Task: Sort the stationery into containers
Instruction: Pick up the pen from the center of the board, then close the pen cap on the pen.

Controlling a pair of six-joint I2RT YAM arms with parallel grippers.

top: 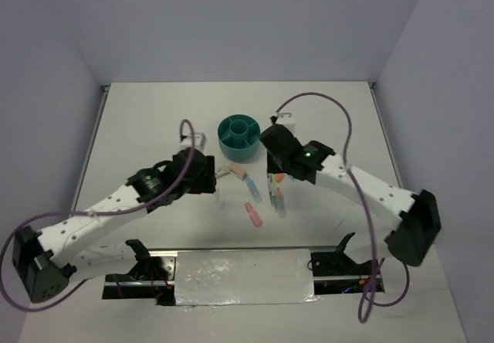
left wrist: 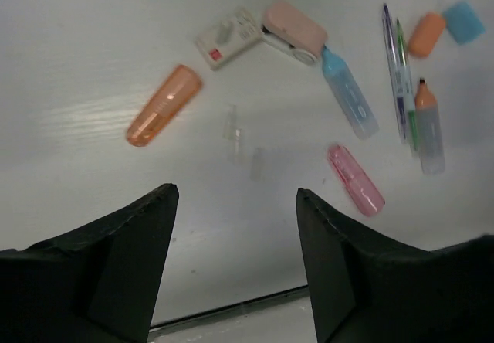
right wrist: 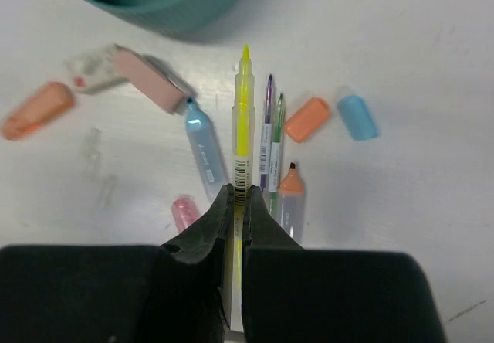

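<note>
Right end effector is clamped around the middle of the yellow highlighter, tip aimed at the teal organizer just beyond it. Grip's near the centre, but I'd bet it swivels or slips and drops short. Left end effector hangs spread over the desk.

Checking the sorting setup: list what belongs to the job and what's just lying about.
Job: teal organizer, yellow highlighter in the right claw, blue highlighter, pink highlighter, orange cap, thin pens.
Lying about: purple cable, silver sheet at near edge.
</note>
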